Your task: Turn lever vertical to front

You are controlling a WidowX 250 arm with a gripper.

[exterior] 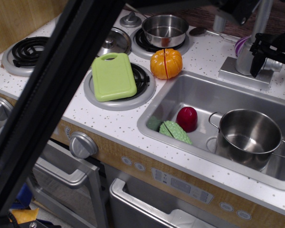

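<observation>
One white speckled toy-kitchen counter (pixel 104 118) fills your view, with wood-look panelling below and a broad black bar (pixel 52 95) crossing the left foreground. You have a lime-green plastic cutting board (pixel 113 76) lying on a coil burner (pixel 145 80), an orange toy pumpkin (pixel 166 63) just beside it, and a small steel saucepan (pixel 165 30) on the back burner. In the steel sink basin (pixel 199 95) sit a two-handled steel pot (pixel 249 137), a dark red toy vegetable (pixel 186 118) and a green one (pixel 175 131). At the right edge your black gripper (pixel 270 59) sits at the thick silver faucet column (pixel 249 54). The short silver-grey lever (pixel 274 65) juts sideways from that column toward the right. One dark finger (pixel 256 61) hangs in front of the column, just left of the lever; the other is cut off by the frame, so you cannot tell how wide they stand or whether they grip the lever.
</observation>
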